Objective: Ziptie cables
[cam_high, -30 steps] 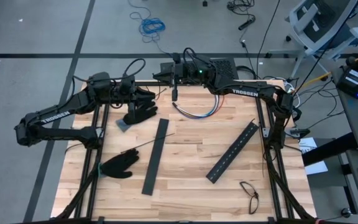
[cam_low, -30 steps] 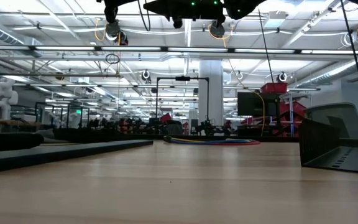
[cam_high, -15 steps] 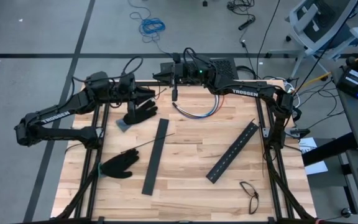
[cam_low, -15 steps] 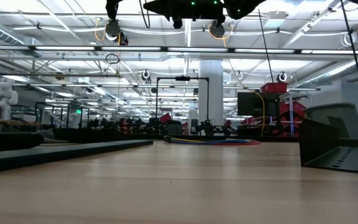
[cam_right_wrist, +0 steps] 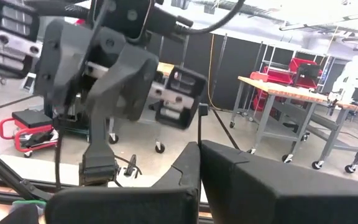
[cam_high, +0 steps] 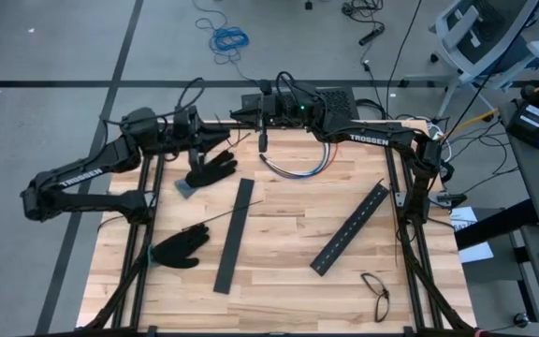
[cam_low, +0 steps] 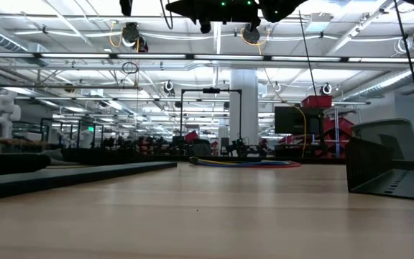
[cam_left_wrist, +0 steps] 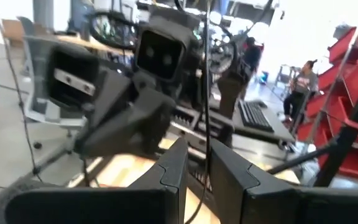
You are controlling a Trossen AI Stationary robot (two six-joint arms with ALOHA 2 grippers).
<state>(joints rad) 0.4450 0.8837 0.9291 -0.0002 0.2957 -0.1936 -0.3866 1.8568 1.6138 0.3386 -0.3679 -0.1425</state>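
Note:
The cables (cam_high: 293, 167) lie as a loose red, blue and white bundle on the table near its far edge, and show low in the distance in the low view (cam_low: 243, 163). One thin dark ziptie (cam_high: 223, 217) lies slanted across a black bar. My right gripper (cam_right_wrist: 199, 152) is raised over the far edge (cam_high: 240, 114), facing left, and is shut on a second ziptie. My left gripper (cam_left_wrist: 197, 177) is raised opposite it (cam_high: 225, 140), above a black glove. Its fingers stand a narrow gap apart, and a thin dark strand (cam_left_wrist: 207, 93) runs through that gap. My right gripper pinches a thin dark ziptie (cam_right_wrist: 199, 137) between its two shut fingers, which point level toward the table's left. The strip sticks out past the fingertips and ends in a small block-shaped head (cam_right_wrist: 199, 109), clear of the table. My left gripper may touch the strand in its gap; I cannot tell.
Two black gloves lie at the left, one (cam_high: 211, 168) under the left gripper and one (cam_high: 178, 248) nearer. Two long black bars (cam_high: 234, 234) (cam_high: 349, 227) lie mid-table, only the right one slotted. Eyeglasses (cam_high: 377, 295) sit at the near right corner. Bare wood shows in the near middle.
My left arm has risen slightly. Its wrist and looping cable have shifted a little toward the far left, and its hanging part has mostly left the top of the low view. The right arm, the cables and the table ziptie have stayed put.

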